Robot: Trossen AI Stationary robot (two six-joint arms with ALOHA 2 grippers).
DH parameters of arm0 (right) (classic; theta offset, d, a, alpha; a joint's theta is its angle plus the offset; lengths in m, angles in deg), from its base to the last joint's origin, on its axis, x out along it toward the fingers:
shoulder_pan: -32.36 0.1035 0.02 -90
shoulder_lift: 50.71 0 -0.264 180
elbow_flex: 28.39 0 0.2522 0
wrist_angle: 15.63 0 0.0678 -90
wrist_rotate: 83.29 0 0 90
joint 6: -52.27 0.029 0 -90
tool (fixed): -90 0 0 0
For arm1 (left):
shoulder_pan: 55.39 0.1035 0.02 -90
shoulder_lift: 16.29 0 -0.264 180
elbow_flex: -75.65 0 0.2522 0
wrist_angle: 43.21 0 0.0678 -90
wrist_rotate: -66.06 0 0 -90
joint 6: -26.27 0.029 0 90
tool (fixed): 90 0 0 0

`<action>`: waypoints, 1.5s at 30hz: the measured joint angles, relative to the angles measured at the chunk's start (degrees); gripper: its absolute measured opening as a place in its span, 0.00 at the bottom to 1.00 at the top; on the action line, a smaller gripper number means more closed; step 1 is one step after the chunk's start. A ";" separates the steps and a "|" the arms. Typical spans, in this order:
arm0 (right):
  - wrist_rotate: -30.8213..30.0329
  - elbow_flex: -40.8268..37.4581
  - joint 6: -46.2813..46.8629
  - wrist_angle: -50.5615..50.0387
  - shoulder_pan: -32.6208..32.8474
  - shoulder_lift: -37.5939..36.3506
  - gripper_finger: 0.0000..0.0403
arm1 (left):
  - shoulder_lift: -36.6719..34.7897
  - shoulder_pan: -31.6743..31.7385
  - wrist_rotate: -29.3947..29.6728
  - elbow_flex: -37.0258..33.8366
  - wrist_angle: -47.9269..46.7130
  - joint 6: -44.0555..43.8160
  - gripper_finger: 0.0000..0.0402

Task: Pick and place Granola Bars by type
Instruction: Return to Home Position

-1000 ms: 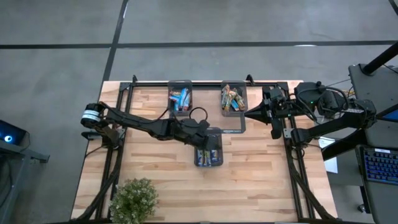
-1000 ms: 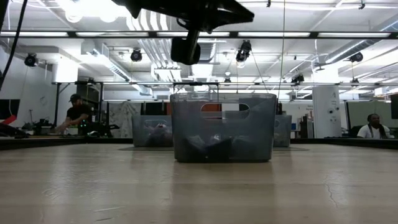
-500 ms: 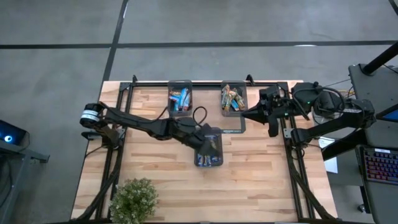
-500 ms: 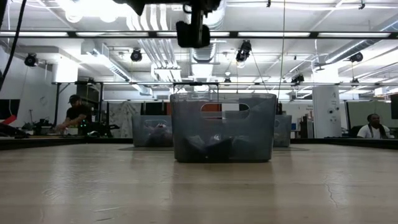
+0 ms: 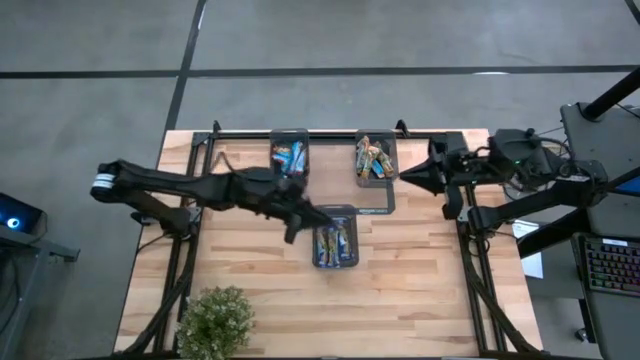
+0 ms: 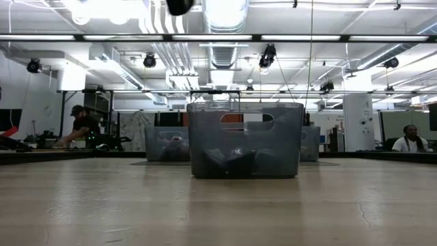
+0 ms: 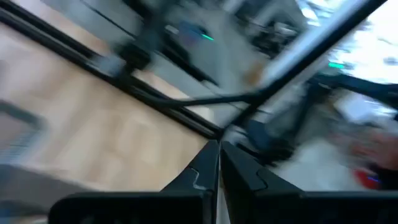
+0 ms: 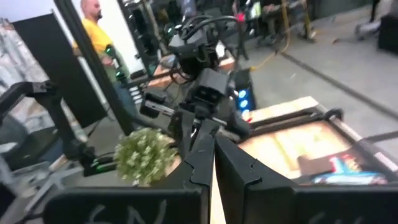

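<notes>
Landmark for this entry: the front bin (image 5: 357, 238), the lone dark bin near the middle of the wooden table (image 5: 420, 290).

Granola Bars (image 5: 335, 243): we see blue-wrapped ones lying inside the front bin. More bars fill two bins beyond it. The left rear bin (image 5: 290, 132), beyond the front bin and to its left, holds red and blue wrappers. The right rear bin (image 5: 376, 132), beyond the front bin and to its right, holds yellow, green and brown ones. We find no loose bars on the wood around the front bin.

Left gripper (image 5: 293, 232): high above the front bin's back part. In the left wrist view we see its fingers (image 7: 199, 171) pressed together, with nothing between them.

Right gripper (image 5: 403, 180): well to the right of the front bin and beyond it, close beside the right rear bin. Its fingers (image 8: 200, 155) are pressed together and empty.

A potted plant (image 5: 215, 320) stands nearer than the front bin and to its left, at the table's edge.

In the low view the front bin stands centred, its contents too dim for us to tell apart. People (image 6: 83, 124) sit in the room far behind it.
</notes>
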 joint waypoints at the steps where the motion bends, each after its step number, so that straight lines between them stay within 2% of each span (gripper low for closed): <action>1: -0.74 -0.23 -0.72 0.21 -0.02 -0.71 0.02 | -1.67 -0.02 2.87 -0.01 -2.66 1.32 0.00; 4: -2.14 -1.40 -1.45 0.24 -0.04 -2.78 0.02 | -6.28 0.04 9.26 -0.01 -9.11 3.33 0.00; 11: -2.09 -8.72 -3.88 -0.07 -0.02 -10.32 0.02 | -13.52 0.32 10.34 -0.05 -15.83 8.02 0.00; 16: -2.06 -14.82 1.75 -0.04 -0.07 -16.73 0.02 | -16.95 0.44 15.36 -0.23 -20.41 11.11 0.00; 22: -2.04 -21.00 3.92 -0.04 -0.07 -22.41 0.02 | -20.35 0.52 20.60 -0.90 -20.38 14.75 0.00; 31: -1.90 -27.01 4.01 -0.02 -0.07 -24.88 0.02 | -21.36 0.50 20.87 -0.90 -20.49 16.16 0.00; 35: -1.93 -28.83 -0.86 -0.03 -0.07 -24.66 0.02 | -20.63 0.51 20.94 -0.90 -20.66 14.66 0.00; 39: -1.93 -29.76 -2.16 -0.07 -0.05 -25.19 0.02 | -20.88 0.57 21.33 -0.90 -22.89 22.08 0.00; 45: -1.94 -29.81 -5.71 0.11 -0.04 -27.01 0.02 | -23.25 0.61 21.30 -1.01 -25.25 25.33 0.00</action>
